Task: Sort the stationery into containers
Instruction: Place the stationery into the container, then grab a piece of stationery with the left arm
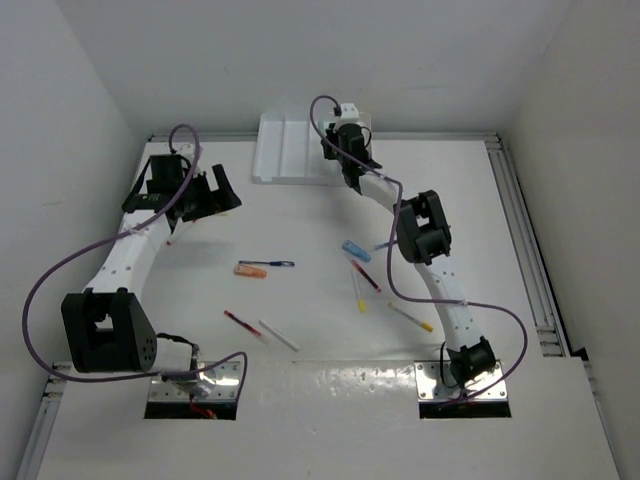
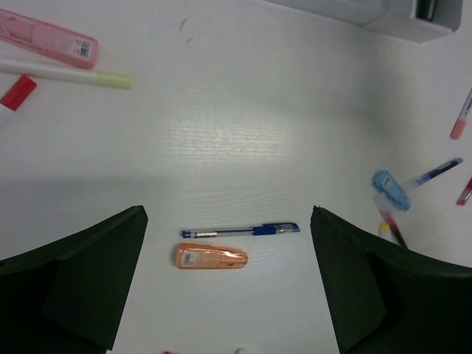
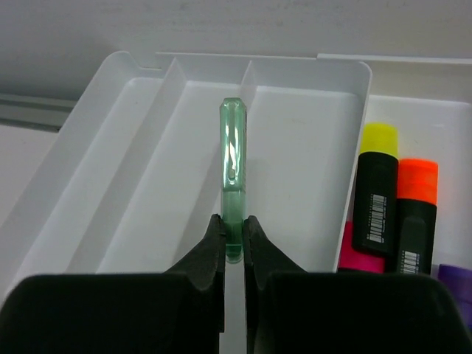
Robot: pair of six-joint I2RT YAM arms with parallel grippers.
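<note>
The white tray [image 1: 285,150] stands at the back of the table. My right gripper [image 3: 234,230] is shut on the end of a clear green correction tape, which points out over the middle compartments of the tray [image 3: 346,68]. Yellow [image 3: 377,192], orange [image 3: 415,214], pink [image 3: 355,247] and purple [image 3: 453,276] highlighters lie in the tray's right compartment. My left gripper [image 2: 228,214] hangs open and holds nothing, above an orange correction tape and a blue pen [image 2: 240,230] lying side by side on the table.
More stationery is loose on the table: a blue correction tape, a red pen [image 1: 241,322], a white pen [image 1: 278,335], pens with yellow ends [image 1: 358,290] [image 1: 412,318], and a pink item [image 2: 48,37] at the left. Silver base plates [image 1: 195,385] sit at the near edge.
</note>
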